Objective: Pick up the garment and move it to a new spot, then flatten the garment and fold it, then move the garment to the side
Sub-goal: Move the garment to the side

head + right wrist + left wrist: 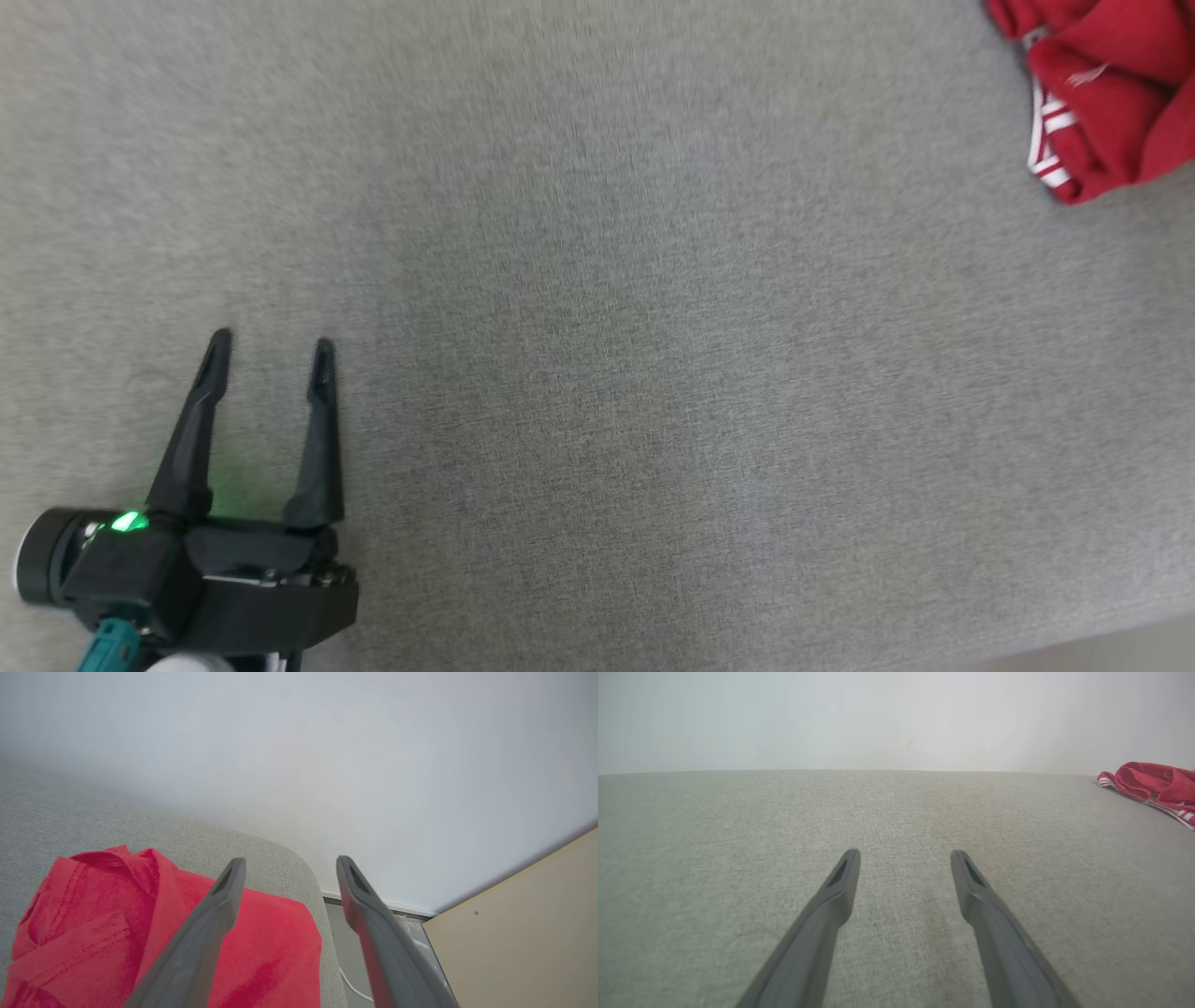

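Garment (1111, 93), red and crumpled, lies at the far right corner of the grey surface (597, 373), just beside the right tool (289, 868), which is released and empty. The left tool (271, 347), also released, is well apart, so I judge the right arm nearer.

The left hand (273, 341) sits at the lower left over a grey fabric surface (653, 373), its two dark fingers spread apart with nothing between them and a green light (128, 522) glowing at its base, well apart from the crumpled red garment (1111, 93) with white stripes at the upper right corner.
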Controlling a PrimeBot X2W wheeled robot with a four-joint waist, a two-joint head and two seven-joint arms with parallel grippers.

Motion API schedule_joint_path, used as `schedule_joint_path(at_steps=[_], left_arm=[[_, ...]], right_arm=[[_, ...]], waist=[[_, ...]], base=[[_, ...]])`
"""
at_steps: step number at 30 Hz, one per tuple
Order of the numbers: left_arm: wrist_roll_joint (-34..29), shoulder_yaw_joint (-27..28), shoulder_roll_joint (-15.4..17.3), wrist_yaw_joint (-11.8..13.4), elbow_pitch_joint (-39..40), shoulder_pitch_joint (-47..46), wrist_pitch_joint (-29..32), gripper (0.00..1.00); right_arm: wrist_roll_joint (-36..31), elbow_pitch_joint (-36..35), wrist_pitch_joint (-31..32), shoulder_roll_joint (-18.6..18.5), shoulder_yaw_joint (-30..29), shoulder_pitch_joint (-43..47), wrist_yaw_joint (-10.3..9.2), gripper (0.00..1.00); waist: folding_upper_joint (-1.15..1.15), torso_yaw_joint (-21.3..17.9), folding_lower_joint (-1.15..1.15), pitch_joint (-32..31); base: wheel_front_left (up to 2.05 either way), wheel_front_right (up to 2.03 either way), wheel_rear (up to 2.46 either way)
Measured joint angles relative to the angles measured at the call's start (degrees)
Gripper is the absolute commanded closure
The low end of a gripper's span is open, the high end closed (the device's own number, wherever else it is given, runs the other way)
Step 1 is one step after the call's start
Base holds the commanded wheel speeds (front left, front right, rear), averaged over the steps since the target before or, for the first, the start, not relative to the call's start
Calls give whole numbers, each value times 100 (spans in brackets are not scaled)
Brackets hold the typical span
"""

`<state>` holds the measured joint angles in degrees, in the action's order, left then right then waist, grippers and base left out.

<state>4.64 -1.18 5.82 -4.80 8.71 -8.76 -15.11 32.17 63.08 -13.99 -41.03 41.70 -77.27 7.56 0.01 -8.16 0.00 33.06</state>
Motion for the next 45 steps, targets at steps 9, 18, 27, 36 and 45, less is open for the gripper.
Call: schedule_joint_path(at_steps=[9, 18, 27, 36, 45], left_arm=[[159, 365, -76, 53, -302, 533, -1, 0], [204, 541, -111, 24, -673, 975, -1, 0], [245, 526, -176, -25, -1065, 1310, -1, 0], [242, 593, -169, -69, -1115, 1449, -1, 0], [202, 517, -145, -85, -1330, 1454, -1, 0]], right_arm=[[-124, -1436, -112, 365, -706, 868, 0, 0], [-614, -3006, -114, 1116, -2224, 2986, 0, 0], [-1136, -4414, -114, 2031, -3276, 5642, 0, 0], [-1276, -5367, -11, 2504, -3657, 7115, 0, 0], [-1585, -6100, 145, 3005, -3969, 8075, 0, 0]], waist=[[-2, 101, -2, -873], [-2, 222, -2, -1872], [-2, 463, -2, -2826], [-2, 672, -2, -3348], [-1, 793, -1, -3639]], base=[[0, 0, 0], [0, 0, 0], [0, 0, 0], [0, 0, 0], [0, 0, 0]])
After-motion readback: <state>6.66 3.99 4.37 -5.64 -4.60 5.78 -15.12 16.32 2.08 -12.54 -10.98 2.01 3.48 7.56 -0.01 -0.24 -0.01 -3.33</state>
